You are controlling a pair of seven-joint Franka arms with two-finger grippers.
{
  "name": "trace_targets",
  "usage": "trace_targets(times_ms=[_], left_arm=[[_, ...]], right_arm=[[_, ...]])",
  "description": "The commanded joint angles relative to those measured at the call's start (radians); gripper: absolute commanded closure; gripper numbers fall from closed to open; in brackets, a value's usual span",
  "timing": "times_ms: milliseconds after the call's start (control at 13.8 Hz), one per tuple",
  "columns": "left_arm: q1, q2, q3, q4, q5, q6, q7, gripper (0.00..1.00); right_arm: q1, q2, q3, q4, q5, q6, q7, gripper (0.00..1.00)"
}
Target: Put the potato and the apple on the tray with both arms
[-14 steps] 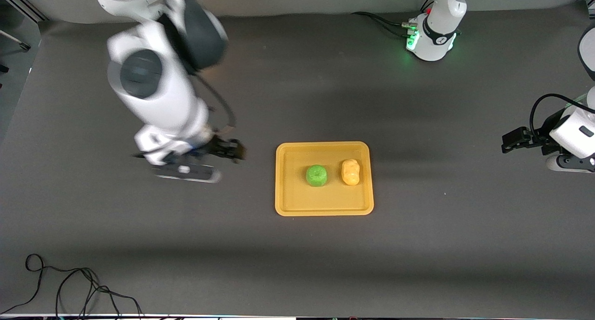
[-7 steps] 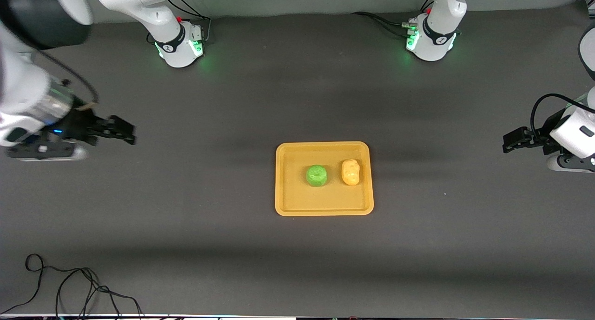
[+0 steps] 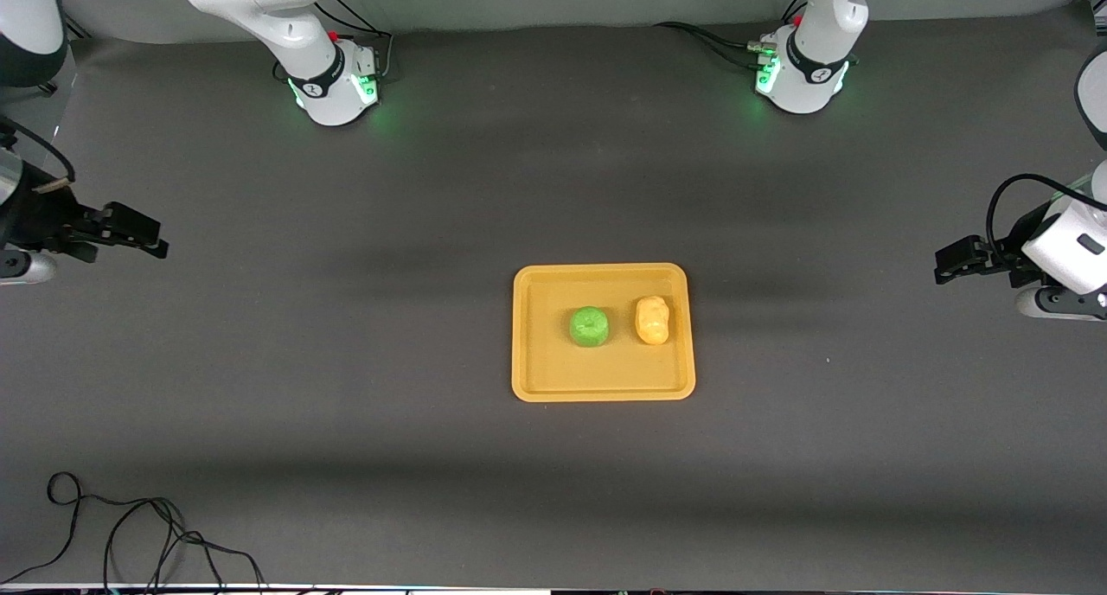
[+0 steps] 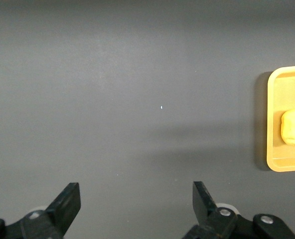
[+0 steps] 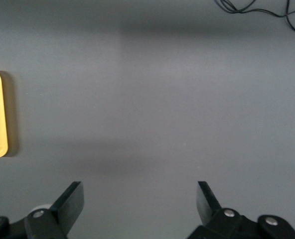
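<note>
No text, label, brand, number or sign could be read anywhere in these views. The dark band on each arm base (image 3: 331, 83) carried a small white mark, too small to make out. The tray (image 3: 603, 390) and the table (image 3: 346, 387) bore no lettering.
</note>
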Motion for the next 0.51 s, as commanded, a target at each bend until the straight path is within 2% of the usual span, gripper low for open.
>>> trace_targets(times_ms=[0,435], left_arm=[[-0.009,-0.019,0.004,-0.005,0.015,-0.015,0.004,0.00],[-0.009,-0.017,0.004,-0.007,0.014,-0.009,0.007,0.00]], right_arm=[[0.001,-0.019,-0.019,-0.015,-0.013,0.010,-0.035,0.00],[0.005,-0.019,-0.020,-0.003,-0.016,-0.012,-0.020,0.00]])
